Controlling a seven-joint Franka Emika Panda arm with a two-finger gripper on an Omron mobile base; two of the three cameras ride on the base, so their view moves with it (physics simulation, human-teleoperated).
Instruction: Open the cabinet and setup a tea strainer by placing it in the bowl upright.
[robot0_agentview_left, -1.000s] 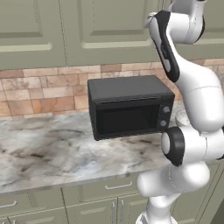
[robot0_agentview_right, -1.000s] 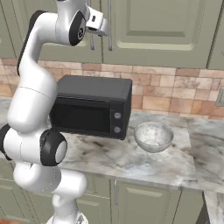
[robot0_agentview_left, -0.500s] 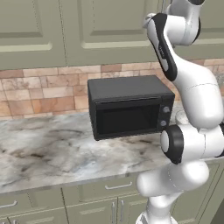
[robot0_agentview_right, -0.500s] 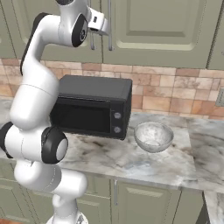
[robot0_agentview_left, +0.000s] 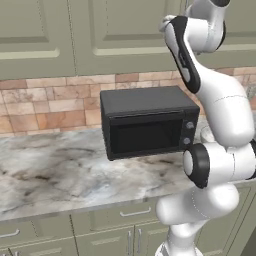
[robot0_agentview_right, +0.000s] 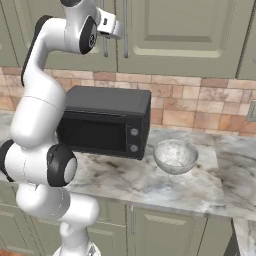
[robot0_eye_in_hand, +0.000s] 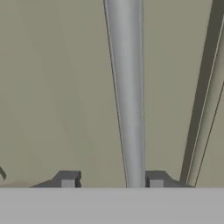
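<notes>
1. A brick backsplash (robot0_agentview_right: 200, 102) in tan and reddish tones is running behind the marble counter (robot0_agentview_left: 55, 175).
2. Olive-green base cabinets (robot0_agentview_left: 115, 230) are sitting below.
3. A black microwave (robot0_agentview_left: 147, 122) is standing on the counter.

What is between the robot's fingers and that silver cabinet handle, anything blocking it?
Nothing visible. In the hand view the handle of the cabinet runs straight down between the two fingers, with only the flat green door behind it.

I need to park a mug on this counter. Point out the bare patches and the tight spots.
The widest bare stretch of the counter lies left of the microwave, up to the brick backsplash. Another runs along the front edge, before the microwave and bowl, and right of the bowl. It is tight between microwave and bowl.
</notes>
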